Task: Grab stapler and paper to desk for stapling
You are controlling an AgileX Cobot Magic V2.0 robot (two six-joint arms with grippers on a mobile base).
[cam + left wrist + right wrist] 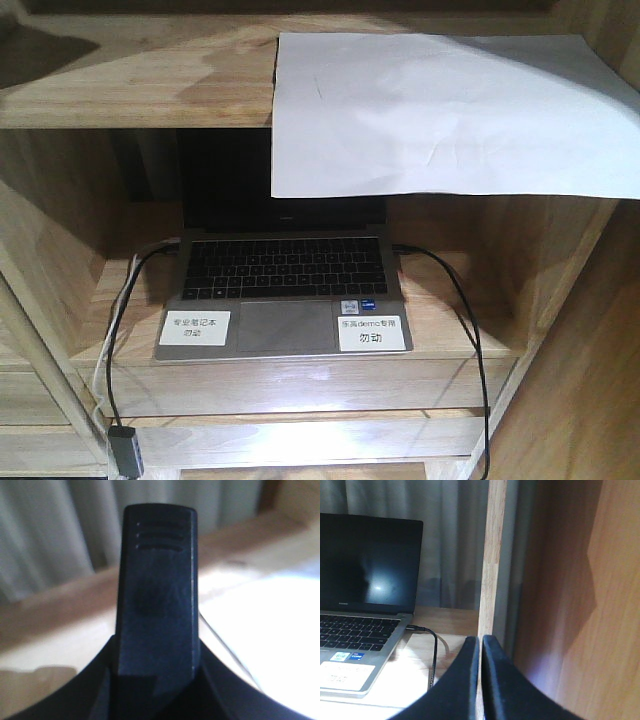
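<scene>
The paper (450, 110) is a white sheet lying on the upper shelf, its front edge hanging over the laptop compartment. In the left wrist view a bright white patch that looks like the paper (270, 645) lies to the right. The stapler (157, 580) shows as a black ridged bar standing up between the jaws, and my left gripper (157, 652) is shut on it. My right gripper (480, 642) is shut with nothing in it, right in front of a shelf upright. Neither gripper appears in the front view. The desk is out of view.
An open laptop (285, 285) with two white labels fills the lower compartment, with black cables (455, 300) on both sides and an adapter (125, 445) hanging low left. A thin wooden upright (492, 555) and a side panel (580, 605) stand close to my right gripper.
</scene>
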